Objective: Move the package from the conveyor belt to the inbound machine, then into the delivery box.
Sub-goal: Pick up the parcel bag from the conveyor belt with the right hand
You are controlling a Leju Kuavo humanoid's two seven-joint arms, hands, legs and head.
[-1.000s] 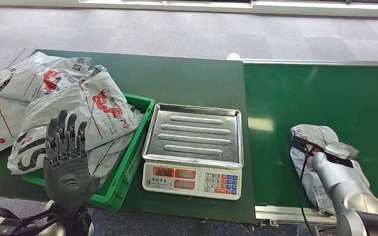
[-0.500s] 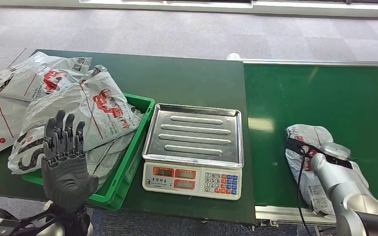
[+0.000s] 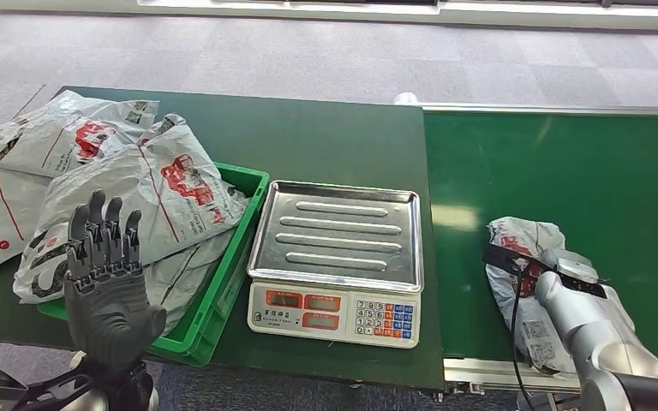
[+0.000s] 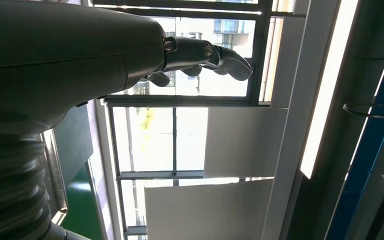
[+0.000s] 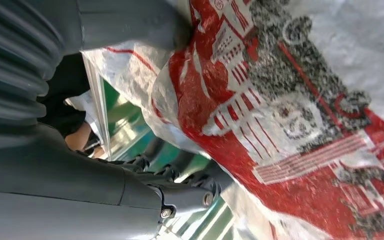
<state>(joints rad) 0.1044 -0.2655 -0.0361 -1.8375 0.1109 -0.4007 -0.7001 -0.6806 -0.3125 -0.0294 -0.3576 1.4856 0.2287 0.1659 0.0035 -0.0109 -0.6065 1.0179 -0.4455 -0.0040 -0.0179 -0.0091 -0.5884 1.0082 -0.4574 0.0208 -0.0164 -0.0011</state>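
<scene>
package (image 3: pixel 523 257): on the belt (image 3: pixel 565 171), right of the scale (image 3: pixel 336 248); weighing and boxing remain
right hand (image 5: pixel 145 165): probably gripping the package
left hand (image 3: pixel 107 282): fingers spread, empty

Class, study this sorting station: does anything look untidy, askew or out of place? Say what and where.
Yes. The green crate is overfilled: grey packages bulge above its rim and spill onto the table beside it. The scale sits square with its tray bare. One crumpled package lies at the conveyor belt's near edge under the right hand.
</scene>
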